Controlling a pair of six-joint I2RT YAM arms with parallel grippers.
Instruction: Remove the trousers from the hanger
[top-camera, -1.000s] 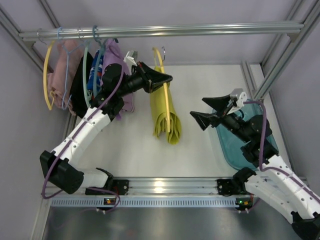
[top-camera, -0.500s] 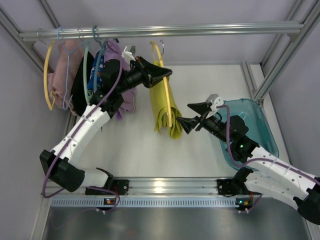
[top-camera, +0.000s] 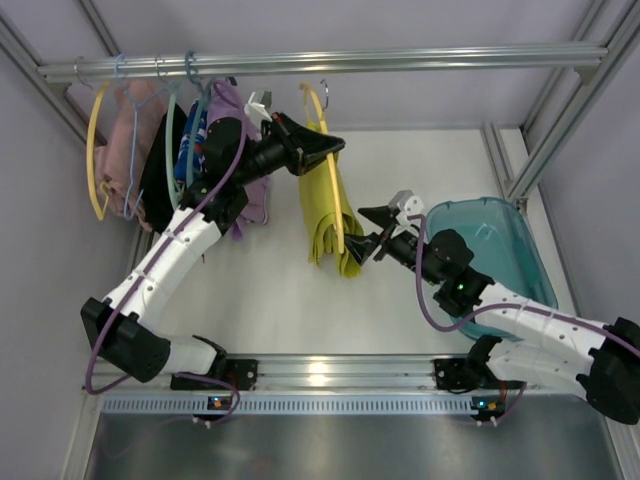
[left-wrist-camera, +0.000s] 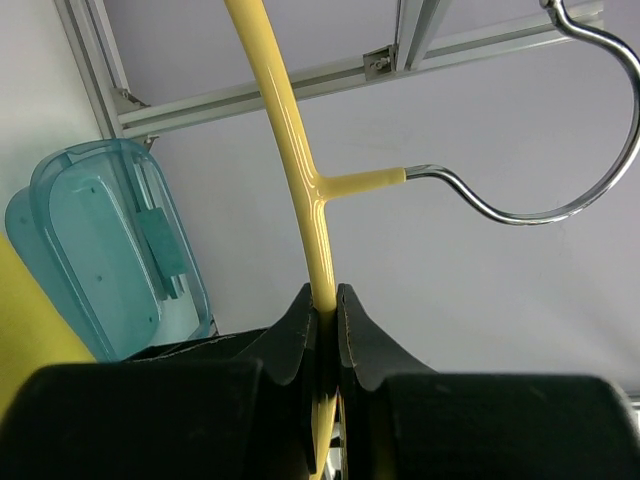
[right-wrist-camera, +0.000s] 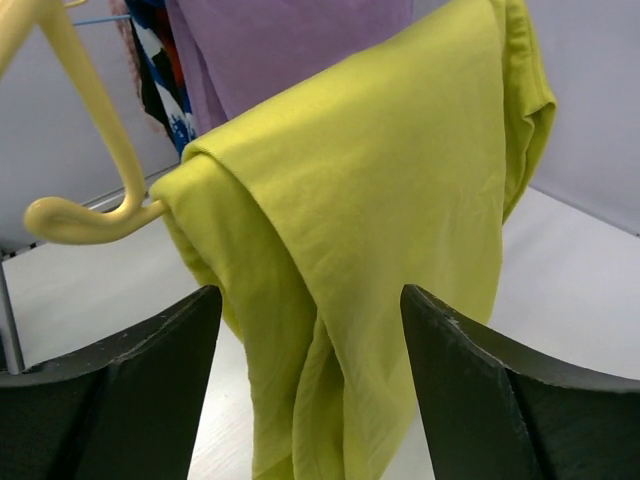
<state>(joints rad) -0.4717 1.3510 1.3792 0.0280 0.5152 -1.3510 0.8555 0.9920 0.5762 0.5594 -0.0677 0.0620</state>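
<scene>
The yellow-green trousers (top-camera: 325, 215) hang folded over the bar of the thin yellow hanger (top-camera: 329, 195). In the right wrist view the trousers (right-wrist-camera: 390, 240) fill the middle and the hanger's end (right-wrist-camera: 85, 215) curls out at left. My left gripper (top-camera: 335, 148) is shut on the hanger's upper arm (left-wrist-camera: 300, 180), just below the metal hook (left-wrist-camera: 560, 150), holding it off the rail. My right gripper (top-camera: 366, 233) is open, its fingers (right-wrist-camera: 130, 390) on either side of the trousers' hanging edge, not touching.
A metal rail (top-camera: 330, 62) crosses the back, with several garments (top-camera: 180, 150) on teal and yellow hangers at its left end. A teal bin (top-camera: 505, 250) sits at the right beside my right arm. It also shows in the left wrist view (left-wrist-camera: 110, 250).
My right gripper has swung left from over the bin to the trousers' lower right edge. The left gripper lifted the hanger slightly and then held still.
</scene>
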